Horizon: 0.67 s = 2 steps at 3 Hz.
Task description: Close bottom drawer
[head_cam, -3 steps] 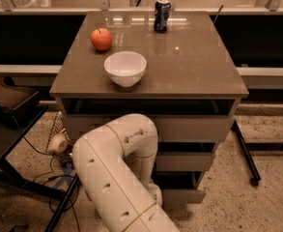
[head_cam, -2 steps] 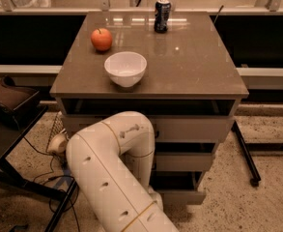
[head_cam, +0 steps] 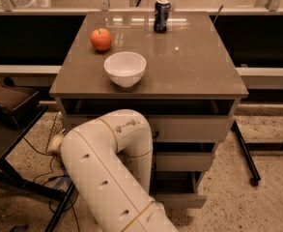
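1. The bottom drawer [head_cam: 181,200] sits lowest in the cabinet [head_cam: 189,128] and sticks out part open, slightly further than a second ago.
2. The gripper is hidden behind the arm [head_cam: 113,170] by the drawers, so I can't tell its state.
3. The arm's elbow has swung slightly left.
4. The label on the can [head_cam: 162,15] is unreadable.

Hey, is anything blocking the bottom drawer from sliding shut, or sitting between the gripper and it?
Nothing visible blocks the pale grey-white bottom drawer, which sticks out from the cabinet. The gripper is hidden behind the white robot arm, low by the drawer fronts, so the space between them cannot be checked.
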Available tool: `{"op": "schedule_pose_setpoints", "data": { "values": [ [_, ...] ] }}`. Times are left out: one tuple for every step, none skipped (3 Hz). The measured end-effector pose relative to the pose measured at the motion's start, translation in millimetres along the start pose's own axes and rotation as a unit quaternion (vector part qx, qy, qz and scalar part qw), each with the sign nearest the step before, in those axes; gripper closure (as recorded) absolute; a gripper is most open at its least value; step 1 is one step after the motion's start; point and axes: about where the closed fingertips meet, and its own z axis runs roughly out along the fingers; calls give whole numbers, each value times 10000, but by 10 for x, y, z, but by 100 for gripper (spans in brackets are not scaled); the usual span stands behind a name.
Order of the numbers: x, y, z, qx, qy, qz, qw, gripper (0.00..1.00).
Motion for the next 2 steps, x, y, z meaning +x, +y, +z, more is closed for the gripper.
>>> {"op": "schedule_pose_setpoints", "data": {
  "values": [
    [-1, -8, 6, 25, 2, -1, 10000, 100],
    [-11, -134, 95, 403, 24, -15, 9992, 100]
  ]
}}
